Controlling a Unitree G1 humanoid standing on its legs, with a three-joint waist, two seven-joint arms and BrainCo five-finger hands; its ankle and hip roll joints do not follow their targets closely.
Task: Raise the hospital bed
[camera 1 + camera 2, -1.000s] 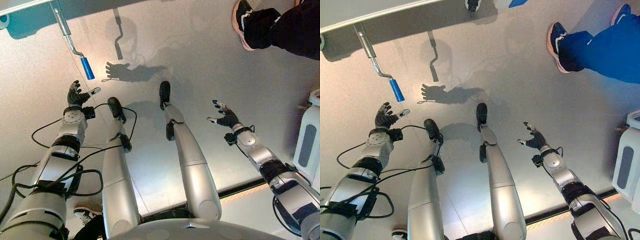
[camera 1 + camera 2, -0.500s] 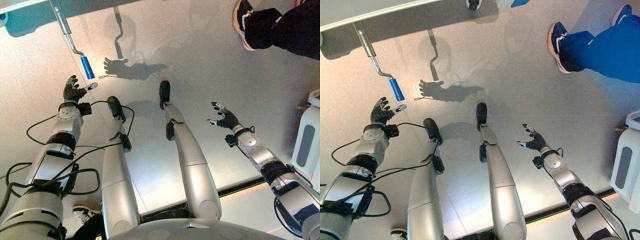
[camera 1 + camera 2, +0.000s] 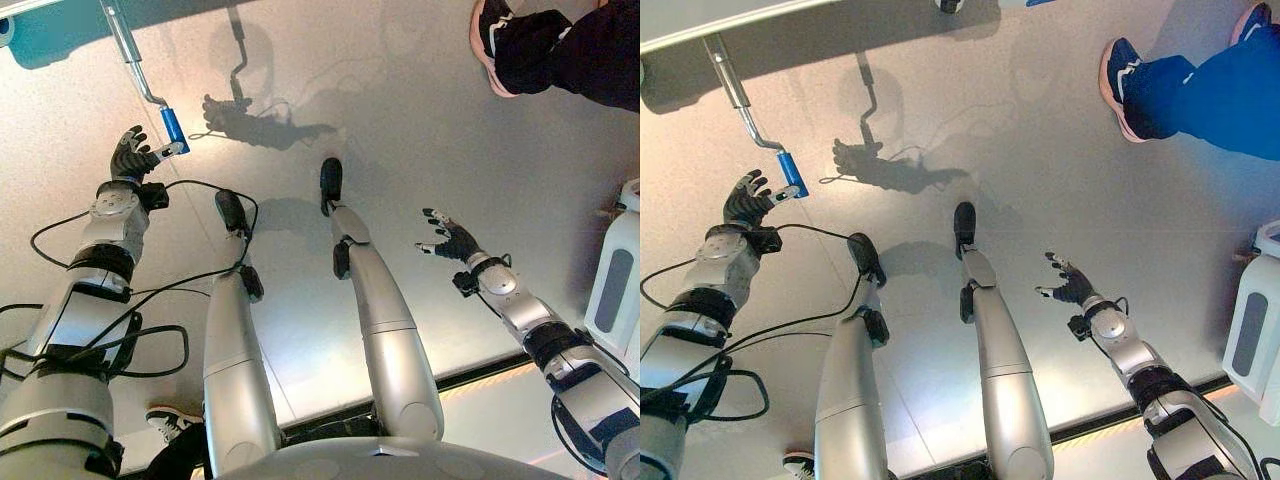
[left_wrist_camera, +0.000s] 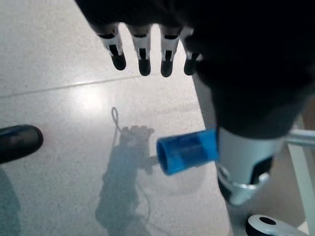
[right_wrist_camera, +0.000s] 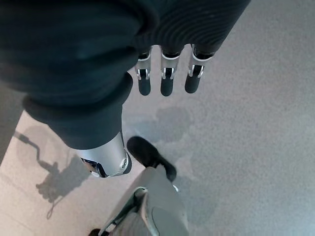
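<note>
Reaching up toward the bed's crank, the left hand has its fingers spread and straight, the thumb tip just beside the blue grip of the crank handle, nothing curled round it; that bent metal handle hangs from the bed frame at the far edge. Hanging well apart over the grey floor, the right hand is open too; a person's shoe stands beyond it.

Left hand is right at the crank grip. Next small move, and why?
Probably ease the left hand a little further forward and curl its fingers round the blue grip of the bed crank. The hand is open, its thumb tip is at the lower end of the grip, and nothing is clasped yet. The right hand hangs open over the floor.
</note>
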